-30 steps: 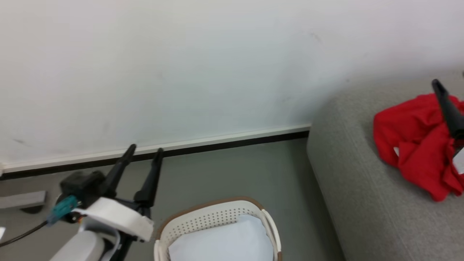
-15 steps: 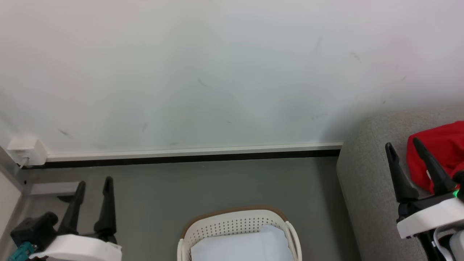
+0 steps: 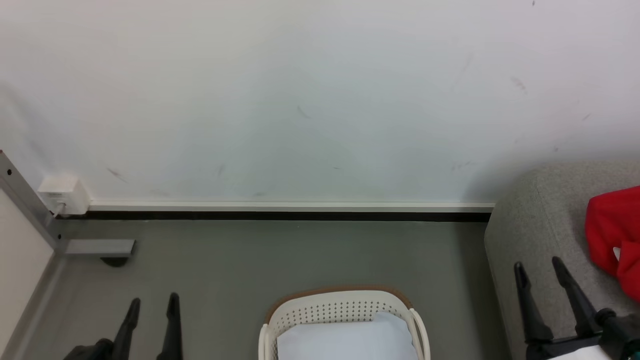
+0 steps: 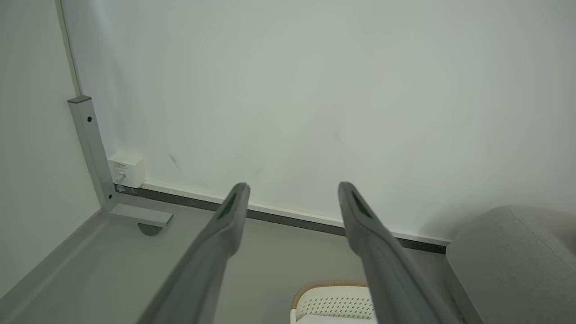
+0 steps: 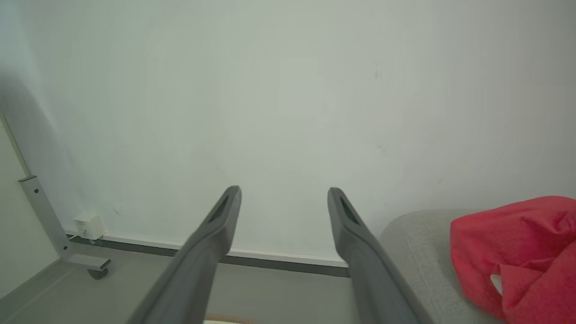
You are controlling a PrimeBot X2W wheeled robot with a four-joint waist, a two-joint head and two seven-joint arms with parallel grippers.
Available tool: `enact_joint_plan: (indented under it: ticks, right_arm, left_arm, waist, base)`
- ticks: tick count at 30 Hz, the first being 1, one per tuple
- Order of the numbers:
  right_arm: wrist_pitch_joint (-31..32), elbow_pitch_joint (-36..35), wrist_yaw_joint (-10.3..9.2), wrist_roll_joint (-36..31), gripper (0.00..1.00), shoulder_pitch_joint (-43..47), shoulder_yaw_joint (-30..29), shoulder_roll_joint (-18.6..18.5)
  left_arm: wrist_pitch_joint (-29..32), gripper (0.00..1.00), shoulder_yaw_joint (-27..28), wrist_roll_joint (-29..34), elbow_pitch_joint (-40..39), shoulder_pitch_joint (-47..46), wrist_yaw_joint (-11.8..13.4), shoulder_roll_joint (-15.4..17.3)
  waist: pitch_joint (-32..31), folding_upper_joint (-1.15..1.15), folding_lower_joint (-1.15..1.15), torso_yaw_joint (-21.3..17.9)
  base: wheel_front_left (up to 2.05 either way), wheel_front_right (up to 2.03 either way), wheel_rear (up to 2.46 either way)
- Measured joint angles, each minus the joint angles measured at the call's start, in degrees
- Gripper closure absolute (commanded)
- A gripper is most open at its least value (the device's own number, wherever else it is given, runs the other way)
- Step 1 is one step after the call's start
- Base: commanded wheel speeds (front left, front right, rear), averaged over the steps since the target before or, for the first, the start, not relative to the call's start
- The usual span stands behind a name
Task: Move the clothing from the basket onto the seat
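The red clothing (image 3: 615, 235) lies bunched on the grey seat (image 3: 545, 230) at the right edge of the head view; the right wrist view has the clothing (image 5: 517, 252) on the seat (image 5: 418, 243) too. The white basket (image 3: 345, 310) with a brown rim stands on the floor at bottom centre, holding only a pale flat pad (image 3: 345, 340). My left gripper (image 3: 152, 302) is open at lower left, empty. My right gripper (image 3: 539, 265) is open over the seat's left end, left of the clothing and apart from it. In the wrist views both pairs of fingers, left (image 4: 234, 211) and right (image 5: 225, 216), stand spread with nothing between them.
A white wall with a skirting board (image 3: 285, 206) runs behind the basket. A grey metal frame leg and foot (image 3: 95, 247) and a small white socket box (image 3: 62, 192) stand at the left corner. Grey floor (image 3: 280, 260) lies between wall and basket.
The head camera has swung and the whole picture shifted. My right gripper has drawn back from the red clothing, now lying free on the seat. Both grippers have sunk toward the bottom edge.
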Motion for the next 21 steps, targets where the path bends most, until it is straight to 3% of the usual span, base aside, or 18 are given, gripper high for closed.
enact_joint_plan:
  ticks: [10,21]
  right_arm:
    - [0.0,-2.0,0.00,-4.5,0.00,3.6,-1.2,4.1]
    - [0.0,-1.6,0.00,-4.8,0.00,3.2,-1.2,5.2]
  left_arm:
    - [0.0,0.00,3.2,7.1,3.5,-0.1,-3.3,-4.4]
    - [0.0,0.00,6.9,10.2,4.8,-0.5,-6.0,-6.9]
  waist:
    - [0.1,0.00,0.00,0.3]
    - [0.0,0.00,0.00,-0.4]
  base:
    - [0.00,0.00,0.00]
    - [0.00,0.00,0.00]
